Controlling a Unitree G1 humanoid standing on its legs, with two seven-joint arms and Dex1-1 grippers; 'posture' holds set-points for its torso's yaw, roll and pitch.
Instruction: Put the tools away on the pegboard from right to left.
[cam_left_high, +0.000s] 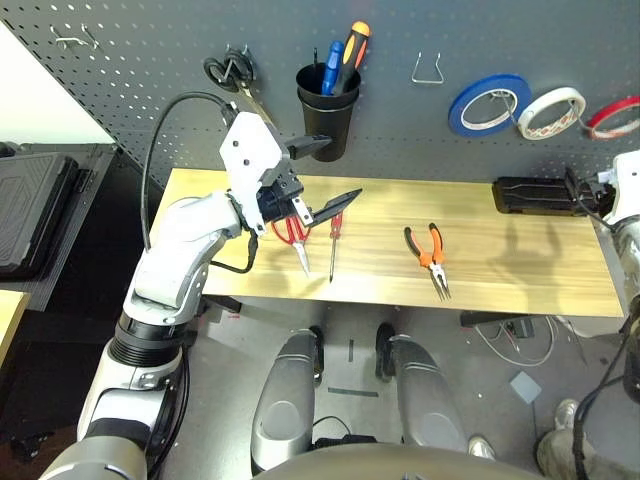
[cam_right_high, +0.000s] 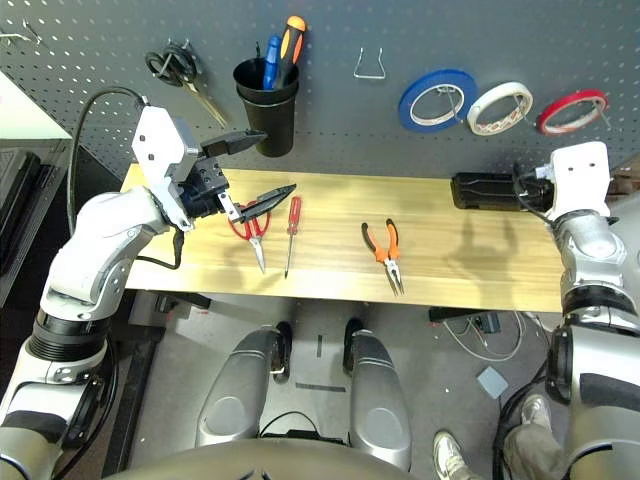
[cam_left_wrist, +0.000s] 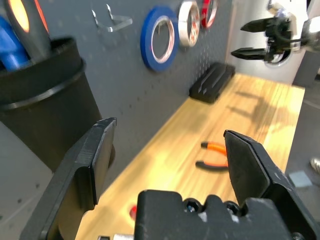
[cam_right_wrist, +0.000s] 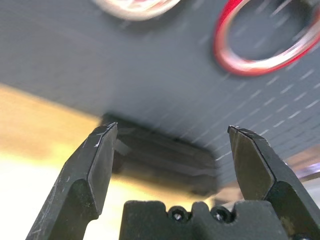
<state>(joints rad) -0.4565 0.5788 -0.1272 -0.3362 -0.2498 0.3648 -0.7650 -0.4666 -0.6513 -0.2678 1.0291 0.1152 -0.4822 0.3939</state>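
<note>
While your right tool (cam_right_wrist: 170, 145) stands spread wide w/ nothing between its fingers, it points at the pegboard (cam_right_high: 330, 120) just below the thin red tape ring (cam_right_high: 571, 111), which already hangs on the board at the far right, beside a white tape roll (cam_right_high: 499, 107) and a blue tape roll (cam_right_high: 436, 100). A flat black box (cam_right_high: 485, 191) lies on the desk (cam_right_high: 470, 260) against the board, right ahead of that tool. Your left tool (cam_right_high: 250, 170) is also spread, empty, hovering over the desk's left end near the black cup (cam_right_high: 266, 105), which holds a blue-handled and an orange-and-black-handled driver. Under and just beside it you've got the red-handled scissors (cam_right_high: 252, 228) lying flat, blades toward the desk's front edge, and the slim red-handled screwdriver (cam_right_high: 292, 232) next to them, approx. parallel, apart from them. The orange-and-black-handled pliers (cam_right_high: 384, 252) lie mid-desk, jaws toward the front edge, well apart from both tools. Black-handled scissors (cam_right_high: 175, 70) hang on the board left of the cup; an empty wire hook (cam_right_high: 371, 64) sits btw. cup and blue roll.
</note>
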